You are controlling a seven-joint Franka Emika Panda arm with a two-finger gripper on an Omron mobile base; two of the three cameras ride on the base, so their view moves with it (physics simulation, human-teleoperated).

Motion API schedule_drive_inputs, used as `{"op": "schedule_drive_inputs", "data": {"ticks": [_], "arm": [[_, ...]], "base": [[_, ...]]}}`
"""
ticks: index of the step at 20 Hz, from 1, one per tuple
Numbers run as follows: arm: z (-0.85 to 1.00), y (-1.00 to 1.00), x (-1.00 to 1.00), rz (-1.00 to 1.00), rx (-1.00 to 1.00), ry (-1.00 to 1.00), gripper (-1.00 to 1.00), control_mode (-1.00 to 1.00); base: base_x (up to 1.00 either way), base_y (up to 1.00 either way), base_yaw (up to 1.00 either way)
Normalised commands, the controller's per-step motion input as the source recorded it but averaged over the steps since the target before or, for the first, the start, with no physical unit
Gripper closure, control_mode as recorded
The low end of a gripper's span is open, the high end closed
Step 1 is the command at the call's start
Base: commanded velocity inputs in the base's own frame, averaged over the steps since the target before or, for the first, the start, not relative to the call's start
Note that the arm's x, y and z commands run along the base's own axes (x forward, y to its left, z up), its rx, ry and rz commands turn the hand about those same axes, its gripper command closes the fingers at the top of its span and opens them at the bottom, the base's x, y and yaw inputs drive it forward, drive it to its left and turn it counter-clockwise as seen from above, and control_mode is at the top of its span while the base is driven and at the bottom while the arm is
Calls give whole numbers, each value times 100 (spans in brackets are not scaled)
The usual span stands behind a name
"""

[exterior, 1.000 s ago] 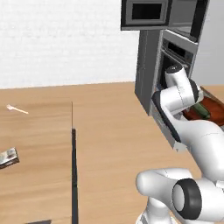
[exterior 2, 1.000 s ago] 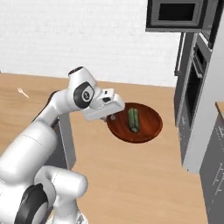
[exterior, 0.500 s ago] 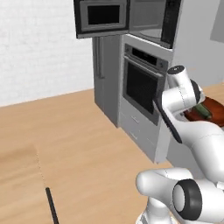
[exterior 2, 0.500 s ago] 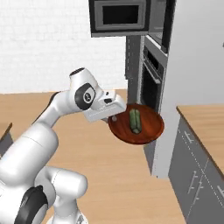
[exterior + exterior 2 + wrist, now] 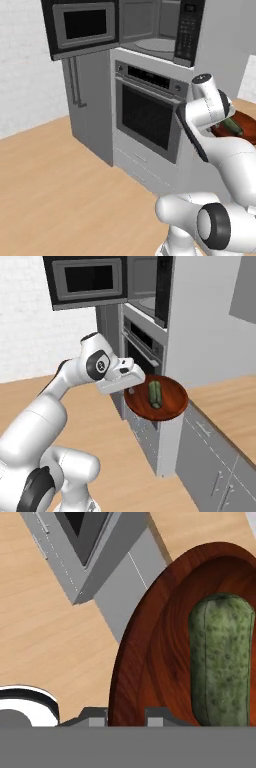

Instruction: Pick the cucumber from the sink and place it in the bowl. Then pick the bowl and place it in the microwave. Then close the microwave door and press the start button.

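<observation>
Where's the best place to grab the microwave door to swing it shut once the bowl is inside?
Probably the free vertical edge of the microwave door, the side farthest from the cavity of the microwave. The door stands swung wide open to the left, hinged beside the cavity, so pushing on its outer edge from the front-left should swing it closed with the least effort.

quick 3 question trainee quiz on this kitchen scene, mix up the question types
1. True or false: the cucumber lies inside the bowl.
2. Multiple choice: the microwave door is A) open B) shut.
3. Fill in: the claw is shut on the bowl's ____.

Key: 1 true; 2 A, the microwave cavity and turntable show; 3 rim.
</observation>
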Motion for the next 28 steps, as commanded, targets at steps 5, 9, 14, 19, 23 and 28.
{"op": "schedule_drive_inputs", "data": {"ticks": [5, 9, 14, 19, 23, 28], "arm": [[0, 0, 0, 0, 0, 0, 100, 100], [0, 0, 0, 0, 0, 0, 100, 100], [0, 0, 0, 0, 0, 0, 100, 100], [0, 0, 0, 0, 0, 0, 100, 100], [0, 0, 0, 0, 0, 0, 100, 100], [0, 0, 0, 0, 0, 0, 100, 100]], "base": [[93, 82, -40], [85, 91, -36], [59, 89, -36], [47, 68, -36], [7, 69, -37], [28, 58, -38]]}}
